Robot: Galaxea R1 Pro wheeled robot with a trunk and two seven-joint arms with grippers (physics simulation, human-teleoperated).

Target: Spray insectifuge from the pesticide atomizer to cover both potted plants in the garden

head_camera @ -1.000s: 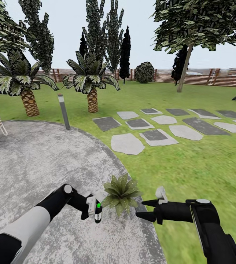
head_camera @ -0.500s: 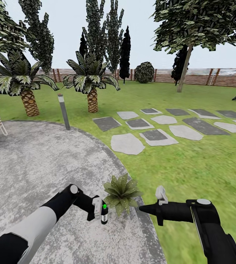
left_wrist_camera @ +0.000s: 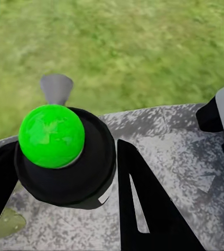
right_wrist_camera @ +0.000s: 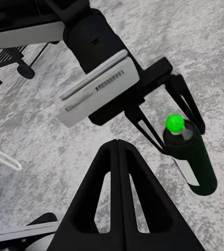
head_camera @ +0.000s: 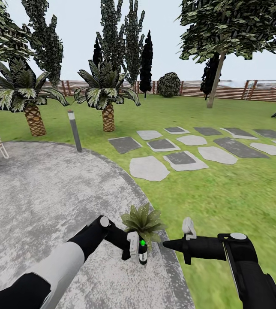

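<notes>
The left gripper (head_camera: 139, 249) holds the pesticide atomizer (head_camera: 142, 254) low in the middle of the head view, its dark fingers (right_wrist_camera: 187, 104) set on either side of the bottle's upper body. In the left wrist view the fingers flank the round dark shoulder of the bottle and its bright green cap (left_wrist_camera: 51, 135), so the grip is narrow, closed to the bottle's width. The atomizer stands upright, its long axis vertical, green cap at the top and base down over the grey paved patio (head_camera: 48, 193); in the right wrist view its white label band (right_wrist_camera: 186, 172) shows on the body below the shoulder.

The bottle sits just in front of a potted plant (head_camera: 143, 221), a low rosette of pointed olive-green leaves at the patio's edge where it meets the lawn (head_camera: 223, 189); whether bottle and leaves touch cannot be told.

The right gripper (head_camera: 166, 244), at the lower right of the head view, points left toward the bottle and plant. Its two dark fingers (right_wrist_camera: 119, 193) lie pressed together to a single tip, holding nothing.
</notes>
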